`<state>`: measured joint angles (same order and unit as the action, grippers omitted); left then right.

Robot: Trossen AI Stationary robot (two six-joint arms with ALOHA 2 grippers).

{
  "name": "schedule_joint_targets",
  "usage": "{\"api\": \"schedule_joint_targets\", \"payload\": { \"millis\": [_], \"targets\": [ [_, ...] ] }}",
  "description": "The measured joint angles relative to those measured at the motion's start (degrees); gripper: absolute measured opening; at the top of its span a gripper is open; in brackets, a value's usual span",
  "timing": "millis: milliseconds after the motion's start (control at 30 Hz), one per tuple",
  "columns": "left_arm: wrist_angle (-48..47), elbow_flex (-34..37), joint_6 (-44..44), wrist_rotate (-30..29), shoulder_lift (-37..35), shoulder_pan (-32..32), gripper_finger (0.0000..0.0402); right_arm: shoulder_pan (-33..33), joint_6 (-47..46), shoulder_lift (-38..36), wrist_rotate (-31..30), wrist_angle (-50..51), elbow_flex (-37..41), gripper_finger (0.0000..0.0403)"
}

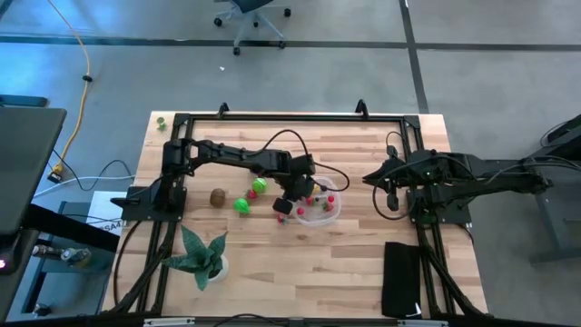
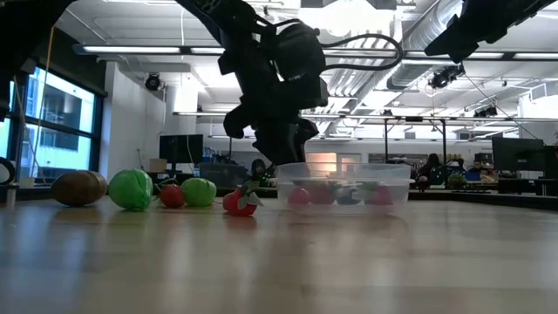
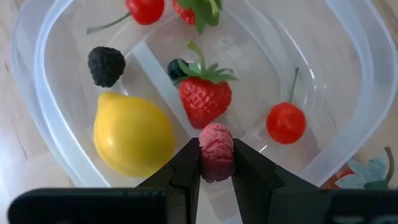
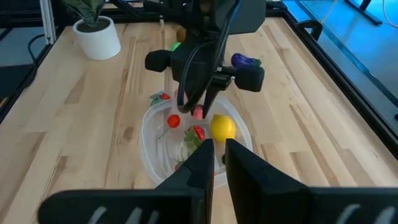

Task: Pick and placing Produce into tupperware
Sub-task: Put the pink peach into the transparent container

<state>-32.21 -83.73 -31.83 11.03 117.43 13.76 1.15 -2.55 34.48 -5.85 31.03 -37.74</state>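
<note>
Raspberry point(image 3: 216, 151), pink and bumpy, sits pinched between the left gripper point(image 3: 216, 163) fingers, held directly above the tub point(image 3: 348, 134), w/ its long axis running along the fingers. Release looks like the next move: the berry hangs over a bare patch of tub floor, just beside a strawberry point(image 3: 205, 99), w/ a lemon point(image 3: 132, 134) to one side and a cherry point(image 3: 286, 122) to the other. A blackberry point(image 3: 106, 65) lies further in. In the low view the left gripper hovers above the tub's rim, not touching it, so the drop is short.

Right gripper point(image 4: 215, 151) waits well apart at the table's right side, fingers pressed together on nothing, pointing toward the tub. Left arm is clearly the nearer one.

Produce left on the table, seen from above: a brown piece point(image 1: 218, 196), two green pieces point(image 1: 241, 205) point(image 1: 260, 185) and small red bits near the tub's left side. One green item point(image 1: 161, 121) lies near the far left corner.

Surface is a pale wood table point(image 1: 363, 272) in a black frame, w/ a potted plant point(image 1: 201, 256) front left and a black pad point(image 1: 402, 278) front right. Beyond it: grey floor, an office chair, bright open workspace.
</note>
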Motion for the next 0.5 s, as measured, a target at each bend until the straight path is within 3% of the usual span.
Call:
{"api": "schedule_joint_targets", "payload": {
  "millis": [233,500],
  "targets": [
    [0.1,0.0,-0.8,0.0,0.0,0.1,0.0075,0.0,0.0,0.0,0.0,0.0,0.0,0.0030],
    [0.5,0.0,-0.3,-0.1,0.0,0.1,0.0136,0.0,0.0,0.0,0.0,0.0,0.0,0.0030]
  ]
}}
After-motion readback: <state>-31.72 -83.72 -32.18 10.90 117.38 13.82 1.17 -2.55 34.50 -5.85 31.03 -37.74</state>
